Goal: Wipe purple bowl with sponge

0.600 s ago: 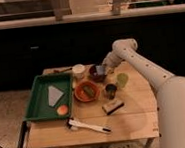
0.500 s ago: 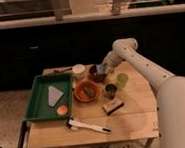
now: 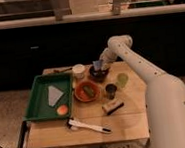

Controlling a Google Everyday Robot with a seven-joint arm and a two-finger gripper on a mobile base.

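- The purple bowl (image 3: pixel 99 75) sits toward the back of the tabletop (image 3: pixel 53 138), just behind the orange bowl (image 3: pixel 86 91) and right of a white cup (image 3: pixel 78 70).
- The sponge (image 3: pixel 97 64) is over the bowl's opening; whether it touches the bowl cannot be told.
- The gripper (image 3: pixel 99 67) hangs above the bowl, its jaws grasping the sponge.
- A dark cup (image 3: pixel 111 90) and a green cup (image 3: pixel 122 79) stand right of the orange bowl.
- A green tray (image 3: pixel 34 97) at the left holds a pale grey sheet (image 3: pixel 54 94).
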